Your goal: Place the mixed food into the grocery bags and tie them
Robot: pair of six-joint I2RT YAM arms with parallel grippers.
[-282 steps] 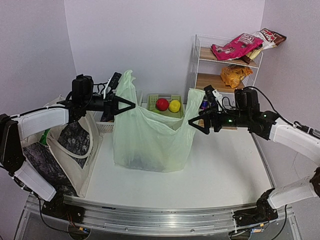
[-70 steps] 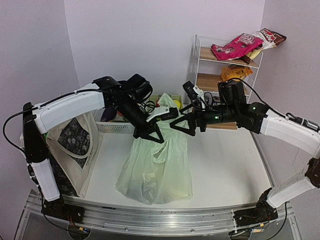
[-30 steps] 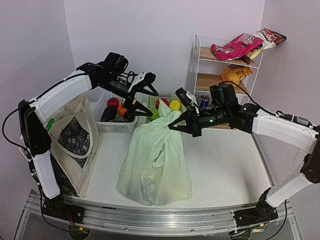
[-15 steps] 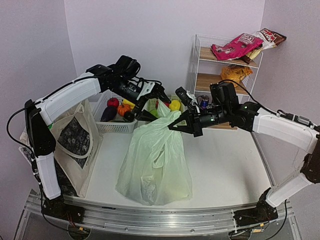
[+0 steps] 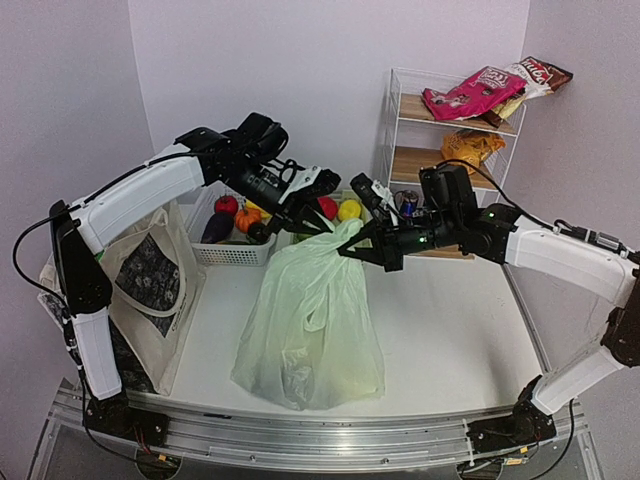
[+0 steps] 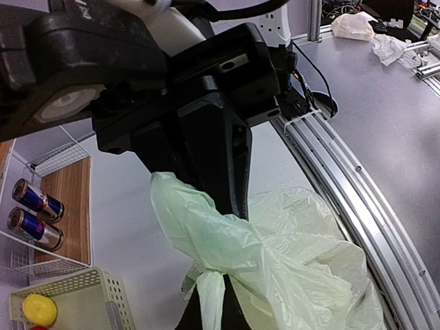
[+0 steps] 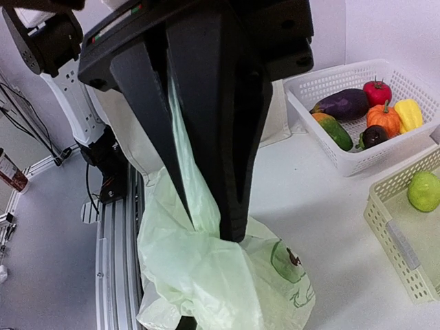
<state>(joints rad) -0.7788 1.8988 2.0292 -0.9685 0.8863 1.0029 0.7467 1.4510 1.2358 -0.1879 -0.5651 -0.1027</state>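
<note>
Surface: white [image 5: 450, 330], with the arm bases at its near edge.
Canvas tote: cream with a dark printed panel [image 5: 150, 285], slumped at the near left edge of the surface, mouth open, well apart from both claws.
Plastic bag: pale green and thin [image 5: 310, 330], sitting in the middle of the surface; the body sags wide at the bottom and the top is drawn up to a narrow point between the two claws. An avocado print shows on it in the right wrist view.
Left claw: [image 5: 308, 218] reaches in from the far left, clamped tight on one thin strip of the bag's top.
Right claw: [image 5: 362, 250] comes in from the right, pinched narrow on the other strip; the two claws are just beside each other over the bag.
White basket: [image 5: 232, 252] behind the bag to the left, holding mixed vegetables.
Green basket: [image 5: 352, 196] beside it, with a red and a yellow fruit.
Wire rack: [image 5: 390, 130] at the far right corner.
Drink can: blue-silver [image 5: 407, 203], on the rack's low shelf.
Orange crisp packet: [image 5: 470, 148] on the middle shelf.
Pink crisp packet: [image 5: 470, 95] on the top shelf.
</note>
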